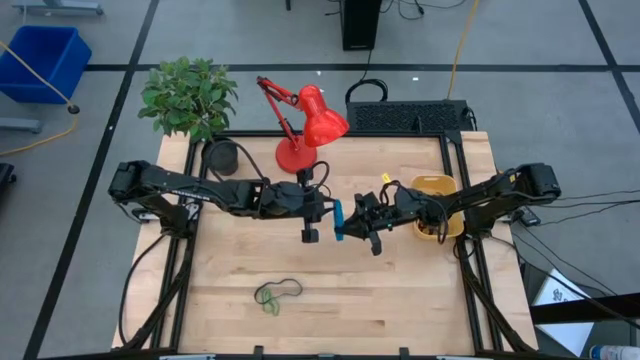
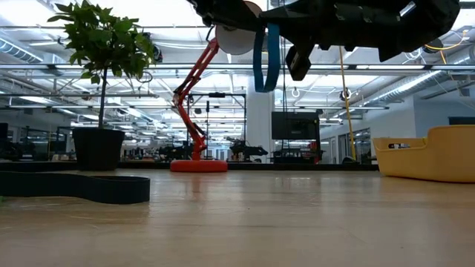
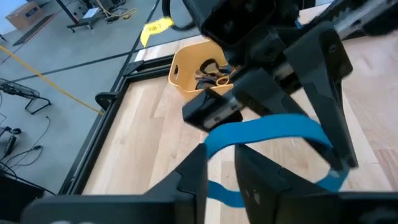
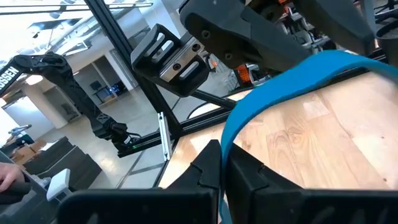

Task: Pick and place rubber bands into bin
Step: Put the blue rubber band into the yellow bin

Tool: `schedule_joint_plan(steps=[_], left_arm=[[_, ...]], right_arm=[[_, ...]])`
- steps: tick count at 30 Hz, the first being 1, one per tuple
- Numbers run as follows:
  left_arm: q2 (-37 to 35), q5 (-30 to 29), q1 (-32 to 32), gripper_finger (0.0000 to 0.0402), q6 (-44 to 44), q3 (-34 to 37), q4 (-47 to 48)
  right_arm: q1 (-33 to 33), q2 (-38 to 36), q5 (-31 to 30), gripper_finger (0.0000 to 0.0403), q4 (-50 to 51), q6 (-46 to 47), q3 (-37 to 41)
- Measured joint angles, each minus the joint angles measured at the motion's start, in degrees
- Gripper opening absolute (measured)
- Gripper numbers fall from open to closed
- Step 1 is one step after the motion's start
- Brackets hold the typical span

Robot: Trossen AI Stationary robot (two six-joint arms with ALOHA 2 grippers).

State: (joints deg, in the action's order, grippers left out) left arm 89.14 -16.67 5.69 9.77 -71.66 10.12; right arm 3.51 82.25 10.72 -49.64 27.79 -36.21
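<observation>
Blue band point(image 1: 338, 220) hangs mid-bench between grippers; right gripper point(image 1: 352, 224) pinching it, left gripper point(image 1: 312, 222) part spread; bin point(image 1: 437, 188) right, beside right arm.

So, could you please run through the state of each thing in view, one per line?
Blue rubber band: off the table, hanging between both end effectors.
Right end effector: shut on the blue rubber band.
Left end effector: at the band, fingers parted slightly.
Yellow bin: upright, bands already inside.
Green and black rubber bands: lying loose on the table.
Red desk lamp: standing, head tilted down.
Potted plant: upright.
</observation>
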Motion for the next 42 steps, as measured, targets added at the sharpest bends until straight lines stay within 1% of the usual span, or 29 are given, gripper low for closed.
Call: schedule_joint_plan(steps=[3,6,8,11,13,15,18,20,23,27,32,34,37,42], left_arm=[[0.00,-0.03,0.00,0.0119,-1.87,0.00,1.33],[0.00,-0.40,0.00,0.0149,-4.10,0.00,4.75],[0.00,-0.42,0.00,0.0165,-5.93,0.00,8.49],[0.00,-0.36,0.00,0.0180,-9.75,0.02,14.68],[0.00,0.01,0.00,0.0186,-12.27,0.02,18.53],[0.00,0.13,0.00,0.0189,-14.53,0.04,21.62],[0.00,0.13,0.00,0.0187,-16.99,0.04,24.80],[0.00,0.14,0.00,0.0187,-17.46,0.04,25.57],[0.00,0.13,0.00,0.0187,-17.46,0.04,25.30],[0.00,0.11,0.00,0.0187,-16.31,0.04,24.11],[0.00,0.09,0.00,0.0187,-14.31,0.04,22.46],[0.00,0.11,0.00,0.0187,-14.20,0.04,22.57],[0.00,0.11,0.00,0.0186,-14.64,0.04,22.70],[0.00,0.13,0.00,0.0186,-14.63,0.04,22.76]], right_arm=[[-0.10,-1.71,-0.07,0.0001,1.50,-0.64,0.02],[-0.60,-5.46,-0.34,0.0001,6.97,-1.61,0.04],[-0.87,-8.89,-2.25,0.0001,12.45,-2.27,0.02],[-0.90,-15.14,-7.26,0.0001,25.04,-2.96,0.02],[-0.87,-19.80,-11.09,0.0001,34.51,-1.15,0.02],[-1.06,-24.28,-14.50,0.0001,43.90,2.61,0.02],[-2.30,-31.08,-17.54,0.0001,57.99,9.90,0.02],[-3.39,-35.22,-19.05,0.0000,66.36,14.26,-0.50],[-4.52,-39.06,-21.36,0.0000,79.21,17.90,-3.21],[-5.48,-39.75,-24.94,0.0000,95.08,19.75,-9.61],[-7.70,-37.37,-28.59,0.0000,114.17,23.46,-18.76],[-8.66,-36.32,-28.88,0.0000,120.44,24.84,-21.57],[-9.55,-34.89,-28.27,0.0000,126.27,26.75,-23.55],[-9.92,-32.74,-23.29,0.0000,128.38,28.41,-21.70]])
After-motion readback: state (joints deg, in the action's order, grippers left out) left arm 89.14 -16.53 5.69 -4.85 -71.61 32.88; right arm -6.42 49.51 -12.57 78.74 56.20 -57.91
